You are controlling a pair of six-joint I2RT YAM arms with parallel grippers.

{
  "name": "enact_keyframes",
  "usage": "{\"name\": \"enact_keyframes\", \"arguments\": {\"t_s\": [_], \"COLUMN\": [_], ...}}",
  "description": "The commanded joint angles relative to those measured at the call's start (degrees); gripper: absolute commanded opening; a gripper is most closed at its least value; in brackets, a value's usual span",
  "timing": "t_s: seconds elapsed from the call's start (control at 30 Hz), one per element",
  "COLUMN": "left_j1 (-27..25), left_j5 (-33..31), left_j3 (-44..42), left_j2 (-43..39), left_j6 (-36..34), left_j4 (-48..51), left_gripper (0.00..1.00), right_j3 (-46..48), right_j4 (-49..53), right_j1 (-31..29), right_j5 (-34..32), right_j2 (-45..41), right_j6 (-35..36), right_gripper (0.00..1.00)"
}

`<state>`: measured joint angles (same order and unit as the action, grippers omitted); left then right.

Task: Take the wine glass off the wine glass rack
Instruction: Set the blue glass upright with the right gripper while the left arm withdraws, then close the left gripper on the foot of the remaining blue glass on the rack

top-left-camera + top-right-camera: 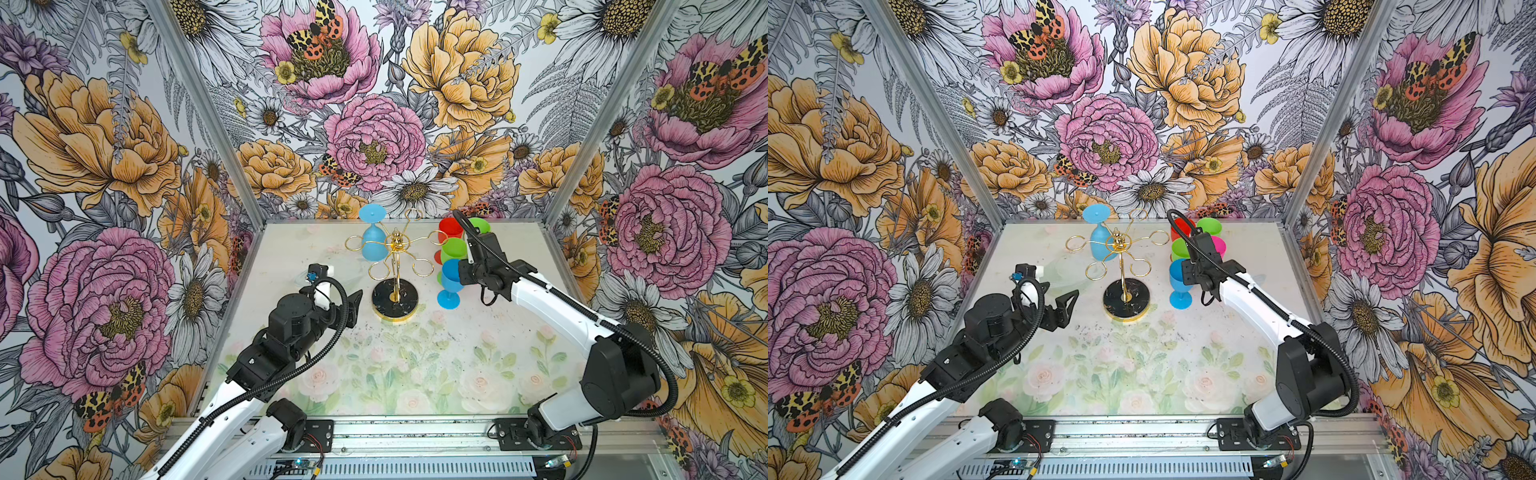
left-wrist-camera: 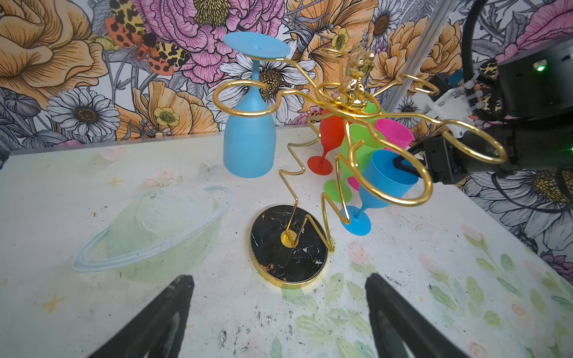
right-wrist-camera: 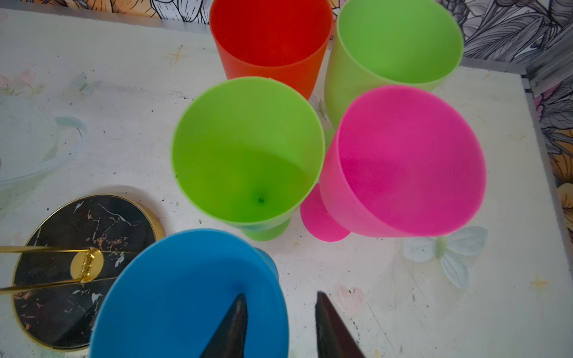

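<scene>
Status: right claw (image 3: pixel 281 294) is open, jaws straddling the rim of the upright blue glass (image 3: pixel 192 294). One finger (image 3: pixel 232 328) is inside the bowl and the other outside, with a gap on both sides of the wall, so no pinch. That glass stands on its foot on the table (image 1: pixel 415 353). Red glass (image 3: pixel 269 40), near green glass (image 3: pixel 248 148), far green glass (image 3: pixel 397 43) and pink glass (image 3: pixel 409 161) stand upright in a tight cluster just beyond this claw. Wine glass rack (image 1: pixel 397 243) sits to that claw's left, near but not touching. Left claw (image 2: pixel 279 276) is wide open and empty, high over the table, with the rack base just ahead of it. Light-blue wine glass (image 1: pixel 372 245) hangs upside down in a rack loop beyond the post from the left claw, well apart from both claws.
</scene>
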<state>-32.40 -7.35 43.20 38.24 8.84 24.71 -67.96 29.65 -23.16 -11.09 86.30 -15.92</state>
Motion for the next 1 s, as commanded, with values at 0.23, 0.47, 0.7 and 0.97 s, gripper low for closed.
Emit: {"name": "enact_keyframes", "arguments": {"t_s": [0.23, 0.47, 0.7, 0.97], "left_j1": [9.98, 20.86, 29.16, 31.44], "left_j5": [11.93, 22.93, 34.24, 42.06], "left_j3": [6.05, 12.48, 20.82, 29.91], "left_j2": [3.19, 8.24, 17.05, 30.55], "left_j6": [1.08, 4.62, 10.95, 16.91], "left_j4": [0.80, 0.76, 0.69, 0.27], "left_gripper": [0.89, 0.89, 0.84, 0.77], "right_j3": [-0.22, 0.01, 1.46, 3.88], "right_j4": [2.00, 3.93, 3.82, 3.75], "right_j1": [1.52, 3.24, 3.55, 3.47], "right_j5": [4.55, 13.84, 23.51, 28.52], "right_j2": [-10.01, -14.28, -16.06, -19.68], "right_j6": [-0.38, -1.58, -0.18, 1.47], "right_gripper": [0.71, 0.80, 0.80, 0.80]}}
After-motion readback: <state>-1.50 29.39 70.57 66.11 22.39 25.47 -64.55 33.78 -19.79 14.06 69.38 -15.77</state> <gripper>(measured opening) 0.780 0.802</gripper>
